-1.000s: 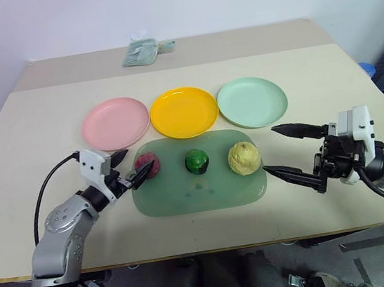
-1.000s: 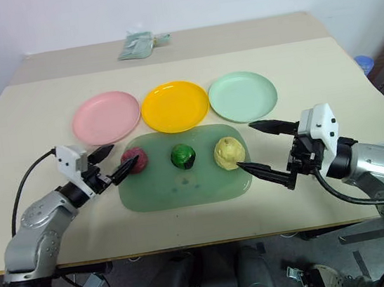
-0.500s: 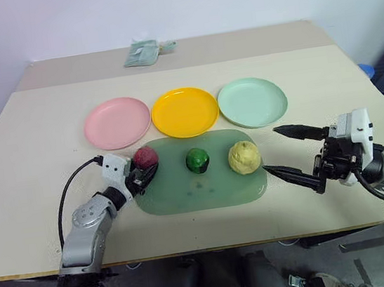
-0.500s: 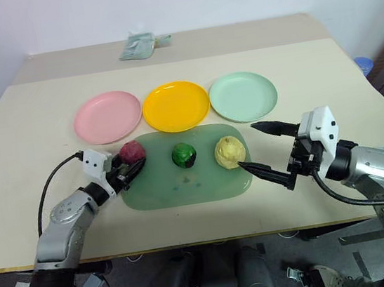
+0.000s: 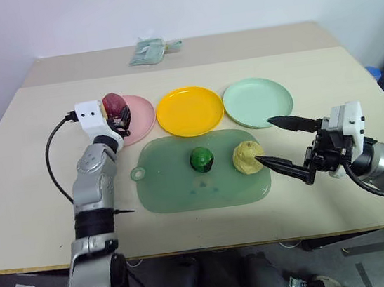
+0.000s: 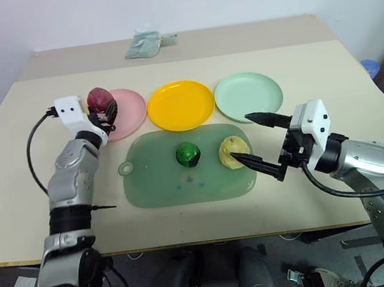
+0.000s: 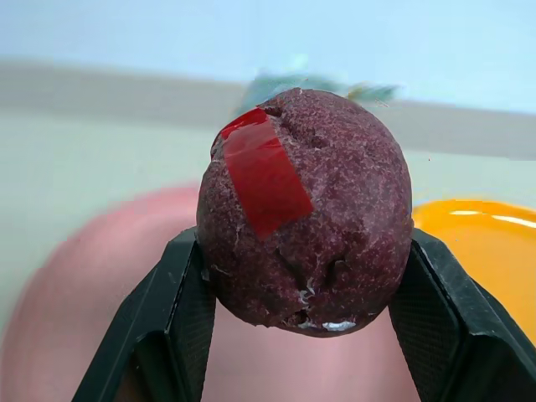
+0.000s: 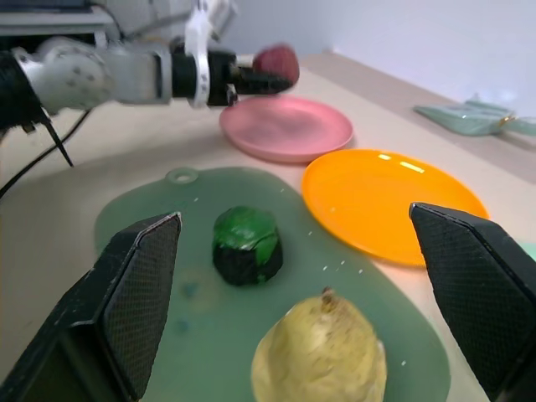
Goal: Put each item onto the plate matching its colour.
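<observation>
Left gripper clamped across dark red fruit, raised over pink plate near edge. Probably light, stiff, rough-skinned; best pinched at widest girth. Right gripper agape beyond yellow-orange neighbour.

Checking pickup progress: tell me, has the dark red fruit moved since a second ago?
Yes. The dark red fruit, clamped in the left gripper, has left the green mat and now hangs over the pink plate.
</observation>
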You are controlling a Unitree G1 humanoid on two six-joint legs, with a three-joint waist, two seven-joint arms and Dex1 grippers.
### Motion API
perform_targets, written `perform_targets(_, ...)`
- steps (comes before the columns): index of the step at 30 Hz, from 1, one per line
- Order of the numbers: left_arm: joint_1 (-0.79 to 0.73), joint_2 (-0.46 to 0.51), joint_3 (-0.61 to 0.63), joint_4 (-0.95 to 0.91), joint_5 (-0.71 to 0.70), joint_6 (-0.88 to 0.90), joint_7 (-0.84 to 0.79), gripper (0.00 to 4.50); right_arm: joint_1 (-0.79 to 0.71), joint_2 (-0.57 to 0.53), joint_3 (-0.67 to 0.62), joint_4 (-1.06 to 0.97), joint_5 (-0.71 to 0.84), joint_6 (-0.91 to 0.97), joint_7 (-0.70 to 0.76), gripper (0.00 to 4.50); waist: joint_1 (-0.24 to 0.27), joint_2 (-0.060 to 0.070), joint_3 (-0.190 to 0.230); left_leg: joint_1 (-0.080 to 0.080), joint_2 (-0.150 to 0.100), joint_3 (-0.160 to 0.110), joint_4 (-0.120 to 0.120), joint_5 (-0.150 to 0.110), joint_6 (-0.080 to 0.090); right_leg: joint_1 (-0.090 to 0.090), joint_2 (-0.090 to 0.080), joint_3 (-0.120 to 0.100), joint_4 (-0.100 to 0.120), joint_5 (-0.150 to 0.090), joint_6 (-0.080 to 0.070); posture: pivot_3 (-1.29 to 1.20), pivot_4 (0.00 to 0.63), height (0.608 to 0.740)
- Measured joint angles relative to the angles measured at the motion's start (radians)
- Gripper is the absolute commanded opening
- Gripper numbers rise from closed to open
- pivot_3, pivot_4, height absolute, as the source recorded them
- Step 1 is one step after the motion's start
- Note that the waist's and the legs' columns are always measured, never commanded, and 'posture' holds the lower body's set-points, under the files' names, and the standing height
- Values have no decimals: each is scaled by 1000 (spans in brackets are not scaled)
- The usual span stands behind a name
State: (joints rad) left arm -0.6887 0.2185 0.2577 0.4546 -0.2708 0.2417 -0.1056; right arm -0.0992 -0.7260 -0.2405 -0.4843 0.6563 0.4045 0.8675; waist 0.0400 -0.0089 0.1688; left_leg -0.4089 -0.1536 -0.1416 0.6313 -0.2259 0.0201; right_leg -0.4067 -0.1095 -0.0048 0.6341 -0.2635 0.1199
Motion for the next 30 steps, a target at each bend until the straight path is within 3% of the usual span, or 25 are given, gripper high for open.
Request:
perform_targets(1, -25, -1, 6, 56, 1, -17, 15, 2765, -7, 1, 5, 6, -7, -2, -3, 4500, 0, 0, 0, 0, 0, 0, 0, 0, -1, 0, 0, 0, 0, 0, 0, 0, 150, 740)
perform_targets(6, -74, 9, 31, 218, 21, -94, 52, 4472, -51, 18, 25, 20, -26, -9, -24, 4500, 0, 0, 0, 0, 0, 0, 0, 1, -2, 0, 0, 0, 0, 0, 0, 0, 150, 740)
perform_targets(10, -59, 9, 31, 216, 25, -115, 53, 4472, -99, 33, 49, 20, -48, -4, -62, 4500, -1, -1, 0, 0, 0, 0, 1, 1, -2, 0, 0, 0, 0, 1, 0, 0, 150, 740)
perform_targets(21, 296, 96, -6, -372, -173, 40, -314, 4472, -264, 64, 275, 29, -145, 159, -178, 4500, -11, 0, 0, 0, 0, 1, 0, 1, -1, -2, 0, 2, 3, 2, -2, 0, 150, 740)
perform_targets(25, 459, 196, -21, -572, -299, 96, -543, 4472, -283, 69, 327, 68, -174, 180, -160, 4500, -12, 0, 0, 0, 0, 1, 0, -1, 1, -2, 0, 2, 3, 2, -2, 0, 150, 740)
perform_targets(30, 637, 348, -36, -685, -384, 102, -829, 4472, -305, 71, 343, 97, -182, 185, -128, 4500, -15, 1, 0, 0, 1, 1, -2, -2, 2, -3, 1, 2, 1, 2, -3, 0, 150, 740)
